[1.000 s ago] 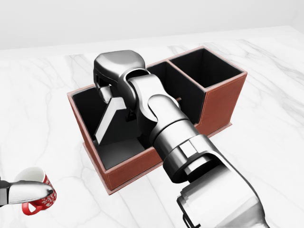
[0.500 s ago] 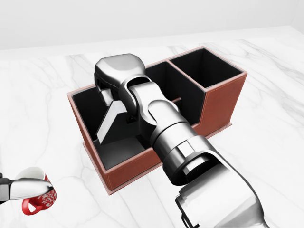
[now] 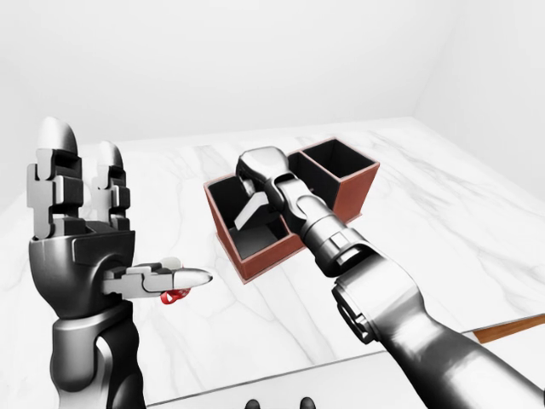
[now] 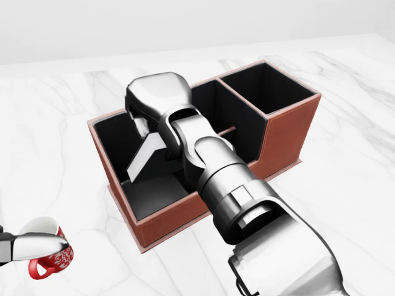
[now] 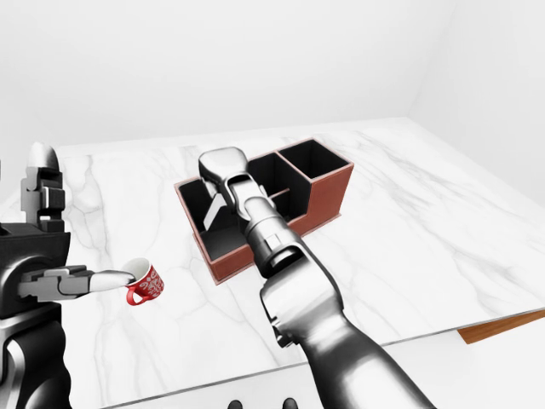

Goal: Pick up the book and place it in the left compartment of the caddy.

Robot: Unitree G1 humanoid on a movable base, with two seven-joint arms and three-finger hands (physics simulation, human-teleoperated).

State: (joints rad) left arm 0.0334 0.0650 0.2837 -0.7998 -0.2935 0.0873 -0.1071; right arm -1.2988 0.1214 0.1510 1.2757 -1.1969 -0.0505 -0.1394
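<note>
Since a second ago the right hand (image 4: 154, 102) has slid a little toward the right of the head view, still low over the left compartment of the caddy (image 4: 290, 132). Its fingers are hidden under the wrist, so I cannot tell if they are spread or pinching. The book (image 4: 145, 157) is a grey slab that leans tilted inside that left compartment, its top end up under the hand and its bottom end down near the floor of the box. I cannot tell if the hand touches it. The caddy is a red-brown box with dark insides, sitting on the white marble table (image 4: 358, 185). The left hand (image 3: 81, 247) is held up well apart on the left, fingers straight up and spread. A red cup (image 5: 146, 281) stands just beside its thumb
</note>
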